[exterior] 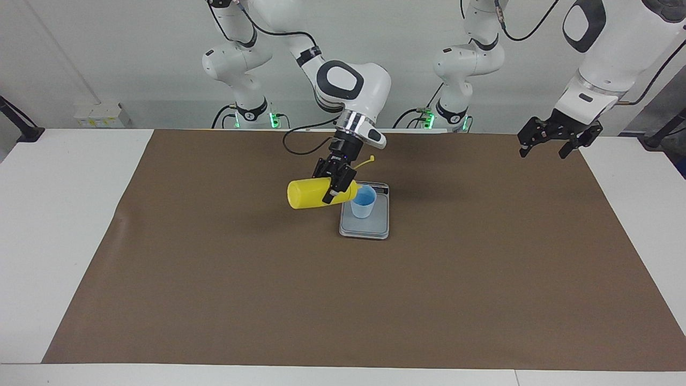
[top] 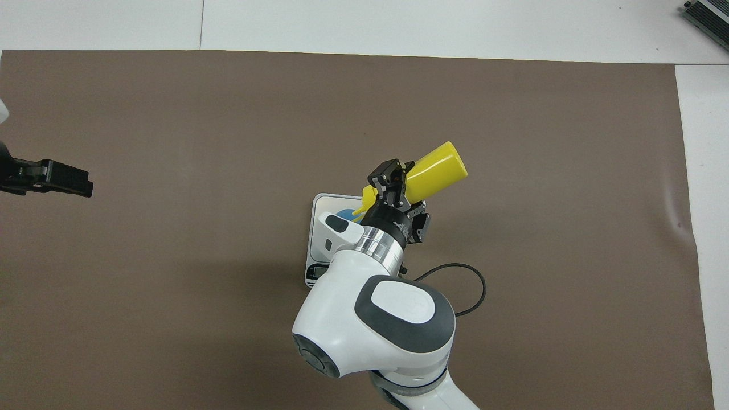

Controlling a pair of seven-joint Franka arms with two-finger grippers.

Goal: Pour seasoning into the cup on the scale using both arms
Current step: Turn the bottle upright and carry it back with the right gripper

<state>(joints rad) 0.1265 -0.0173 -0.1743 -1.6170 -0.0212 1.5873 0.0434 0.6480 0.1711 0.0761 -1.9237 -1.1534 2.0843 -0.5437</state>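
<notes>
Brown mat (exterior: 375, 300) covers white table (exterior: 64, 225); small pale boxes (exterior: 99, 115) by wall

table (exterior: 64, 225): white | brown mat (exterior: 268, 289) covers most | scale (exterior: 375, 228) on mat, mid-table
</notes>
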